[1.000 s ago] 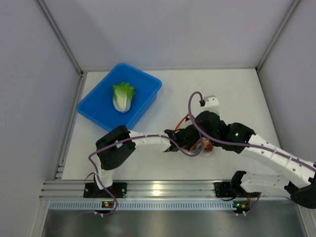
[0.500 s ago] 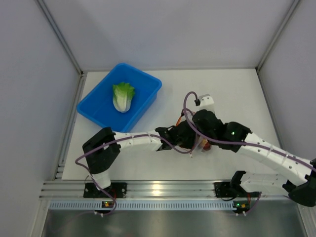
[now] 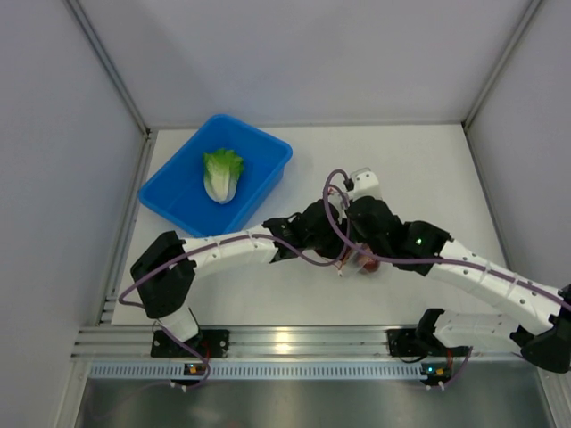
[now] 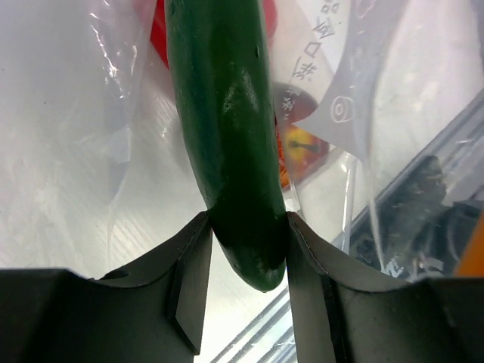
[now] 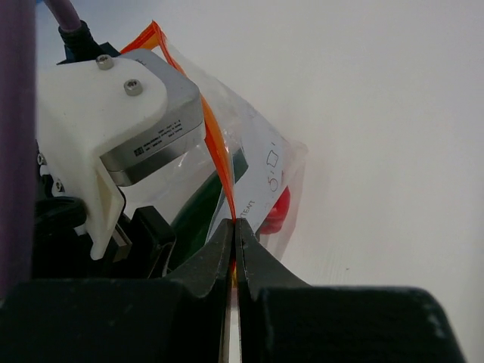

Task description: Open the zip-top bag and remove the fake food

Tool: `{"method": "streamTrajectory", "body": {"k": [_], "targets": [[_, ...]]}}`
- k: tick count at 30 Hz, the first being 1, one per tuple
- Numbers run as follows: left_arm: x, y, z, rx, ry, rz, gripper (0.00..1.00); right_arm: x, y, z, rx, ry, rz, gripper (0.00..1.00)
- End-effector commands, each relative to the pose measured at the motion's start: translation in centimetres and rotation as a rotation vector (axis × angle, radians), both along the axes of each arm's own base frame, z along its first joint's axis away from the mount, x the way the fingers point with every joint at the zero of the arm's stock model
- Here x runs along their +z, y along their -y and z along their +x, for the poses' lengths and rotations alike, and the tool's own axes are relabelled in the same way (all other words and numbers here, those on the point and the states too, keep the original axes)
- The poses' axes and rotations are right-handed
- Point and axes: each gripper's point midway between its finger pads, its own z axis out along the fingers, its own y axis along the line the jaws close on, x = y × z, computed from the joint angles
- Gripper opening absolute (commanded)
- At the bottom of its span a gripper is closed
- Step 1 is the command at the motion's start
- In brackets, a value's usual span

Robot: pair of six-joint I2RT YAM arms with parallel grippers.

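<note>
The clear zip-top bag (image 5: pixel 261 178) lies mid-table under both wrists and shows in the top view (image 3: pixel 364 261). My right gripper (image 5: pixel 235 224) is shut on its orange-red zipper strip (image 5: pixel 219 155). My left gripper (image 4: pixel 243 227) is shut on the dark green cucumber (image 4: pixel 223 128), which sticks out of the bag's mouth. The red pepper (image 4: pixel 159 30) and a dark red round piece (image 4: pixel 302 147) lie inside the bag (image 4: pixel 355 91). The green-white lettuce head (image 3: pixel 222 174) lies in the blue bin. In the top view both grippers are hidden under their wrists.
The blue plastic bin (image 3: pixel 183 201) stands at the back left of the table. The left arm (image 3: pixel 223 250) reaches across to the right arm's wrist (image 3: pixel 379 227). A metal rail (image 3: pixel 294 343) runs along the near edge. Grey walls close in both sides.
The left arm has moved up, lifting the cucumber, which is still partly in the bag. The right wrist has shifted slightly left, still gripping the zipper strip.
</note>
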Motion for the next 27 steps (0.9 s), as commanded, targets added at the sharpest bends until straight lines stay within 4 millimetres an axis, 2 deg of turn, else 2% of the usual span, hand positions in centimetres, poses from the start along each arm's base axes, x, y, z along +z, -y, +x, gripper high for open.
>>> {"method": "streamTrajectory", "body": {"k": [1,7,12,14,19,27], "targets": [[4.3,0.3,-0.3,-0.069,0.047,-0.109,0.00,0.4,-0.2,0.4,0.017,0.040,-0.002,0.00],[4.5,-1.4,0.1,-0.051,0.047,-0.105,0.00,0.2,1.2,0.8,-0.058,0.050,-0.045,0.00],[4.8,-2.0,-0.2,-0.055,0.046,-0.108,0.00,0.5,2.2,1.4,-0.123,0.058,-0.082,0.00],[5.1,-2.1,-0.1,-0.052,0.051,-0.110,0.00,0.8,1.8,1.5,-0.111,0.055,-0.082,0.00],[6.0,-2.4,1.1,-0.029,0.074,-0.106,0.00,0.9,-0.6,0.9,0.024,0.052,-0.025,0.00],[7.9,-1.7,3.7,0.034,0.086,-0.132,0.00,-0.4,-2.2,0.1,0.082,0.027,-0.010,0.00]]}}
